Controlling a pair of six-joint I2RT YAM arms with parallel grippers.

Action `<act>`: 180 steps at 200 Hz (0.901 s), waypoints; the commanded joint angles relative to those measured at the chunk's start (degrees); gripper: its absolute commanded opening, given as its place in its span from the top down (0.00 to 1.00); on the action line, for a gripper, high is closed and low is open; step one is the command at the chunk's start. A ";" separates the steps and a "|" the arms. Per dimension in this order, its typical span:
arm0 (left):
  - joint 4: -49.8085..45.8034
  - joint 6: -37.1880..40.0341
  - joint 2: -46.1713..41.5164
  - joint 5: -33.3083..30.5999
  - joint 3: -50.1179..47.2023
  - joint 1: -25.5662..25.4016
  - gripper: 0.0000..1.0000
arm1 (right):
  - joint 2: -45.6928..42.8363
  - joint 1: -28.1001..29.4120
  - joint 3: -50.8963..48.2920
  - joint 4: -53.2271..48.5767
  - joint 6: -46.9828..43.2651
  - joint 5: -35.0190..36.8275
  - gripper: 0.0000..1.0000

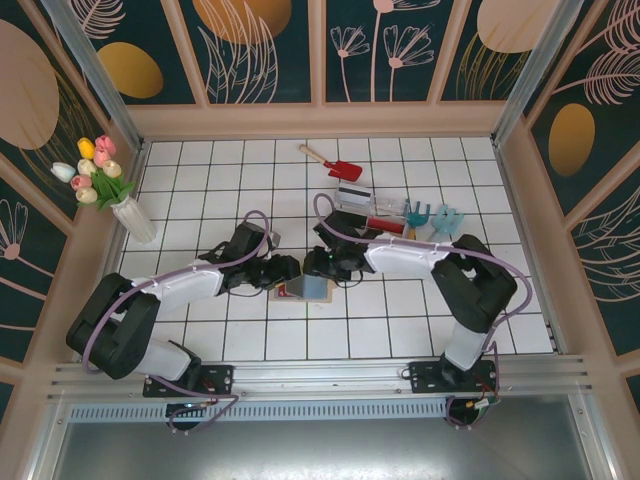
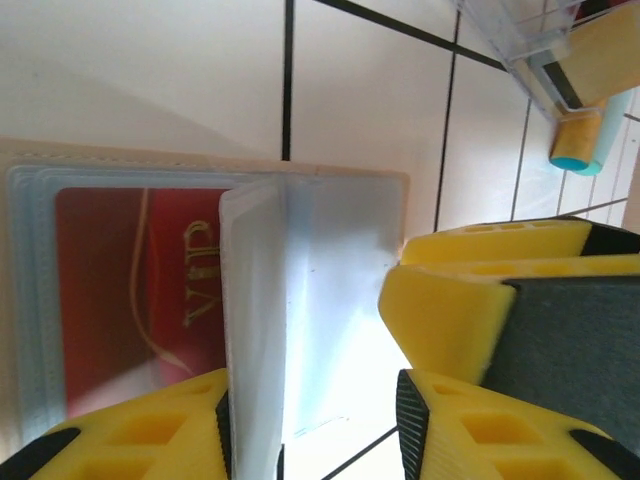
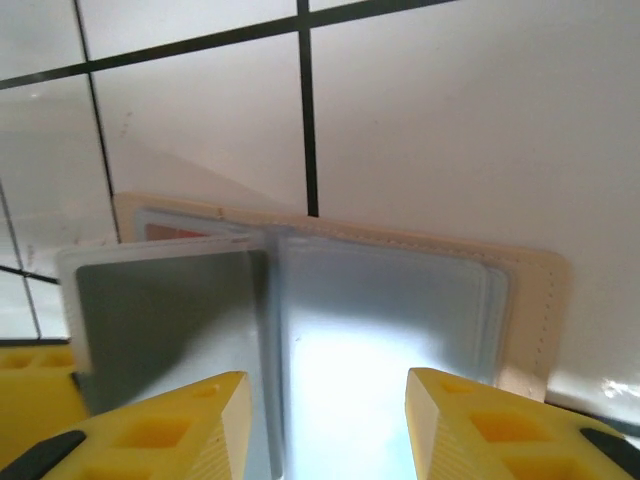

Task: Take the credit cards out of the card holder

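The tan folding card holder (image 1: 310,290) lies open on the white tiled tabletop (image 1: 200,180), between both claws. The left claw (image 2: 315,425) is released, with a clear pocket leaf (image 2: 252,330) standing upright against one finger. A red plastic card with gold lettering (image 2: 115,290) sits sleeved, its lower end cut off. The right claw (image 3: 320,415) hangs released over the pockets. I cannot tell whether the grey panel (image 3: 165,320) is a card or a leaf.

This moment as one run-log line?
card holder: open on tiles | red card: sleeved inside | left gripper: jaws open astride sleeve leaf | right gripper: jaws open over holder
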 commanded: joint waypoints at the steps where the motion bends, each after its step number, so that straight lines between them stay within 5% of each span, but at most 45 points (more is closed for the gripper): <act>1: 3.90 -0.85 0.73 3.25 -1.37 -0.09 0.55 | -4.00 -0.72 -2.41 1.20 2.30 2.51 0.54; 60: 8.73 -3.41 2.53 4.95 -0.42 -1.98 0.54 | -11.63 -2.99 -6.79 3.25 2.86 5.62 0.39; 113: 11.28 -5.65 5.46 4.04 0.58 -4.00 0.52 | -21.23 -5.26 -12.46 9.57 1.80 5.58 0.01; 180: 5.59 -5.27 2.74 -2.83 1.47 -3.90 0.48 | -27.86 -6.48 -17.57 13.72 2.08 5.14 0.04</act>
